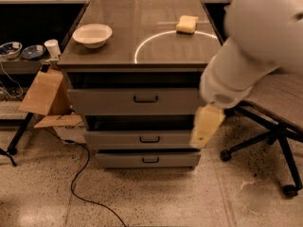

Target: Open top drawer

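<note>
The top drawer (109,102) is the wide grey front just under the cabinet top, with a small dark pull handle (146,99) at its centre. A dark gap shows above its front. Two shorter grey drawers (118,139) sit below it, each front stepped a little out. My white arm comes in from the upper right and covers the cabinet's right end. My gripper (204,126), cream-coloured, hangs in front of the right end of the drawers, right of and below the top drawer's handle and well apart from it.
A white bowl (92,34) and a yellow sponge (187,24) lie on the cabinet top. An office chair (279,103) stands close on the right. A cardboard box (45,93) leans at the left. A black cable (80,174) runs across the floor.
</note>
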You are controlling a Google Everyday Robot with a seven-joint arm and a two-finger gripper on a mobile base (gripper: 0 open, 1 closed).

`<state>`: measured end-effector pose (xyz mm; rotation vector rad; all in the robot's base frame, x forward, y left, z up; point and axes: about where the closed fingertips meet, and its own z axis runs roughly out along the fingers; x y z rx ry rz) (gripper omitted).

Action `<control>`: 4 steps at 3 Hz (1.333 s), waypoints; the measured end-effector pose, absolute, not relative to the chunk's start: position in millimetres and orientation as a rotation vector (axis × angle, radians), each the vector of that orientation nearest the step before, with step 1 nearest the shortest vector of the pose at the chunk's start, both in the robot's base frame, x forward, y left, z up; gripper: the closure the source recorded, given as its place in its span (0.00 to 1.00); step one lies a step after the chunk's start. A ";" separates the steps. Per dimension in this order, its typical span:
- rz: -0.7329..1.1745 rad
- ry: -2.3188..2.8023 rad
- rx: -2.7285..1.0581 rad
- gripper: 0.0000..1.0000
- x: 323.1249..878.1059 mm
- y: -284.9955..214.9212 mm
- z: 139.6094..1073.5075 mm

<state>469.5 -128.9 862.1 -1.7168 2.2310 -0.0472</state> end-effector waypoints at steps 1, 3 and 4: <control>-0.044 2.249 -1.681 0.00 506.3 -78.2 792.6; -0.023 2.268 -1.536 0.00 575.6 0.8 718.6; -0.001 2.268 -1.471 0.00 600.2 26.3 701.7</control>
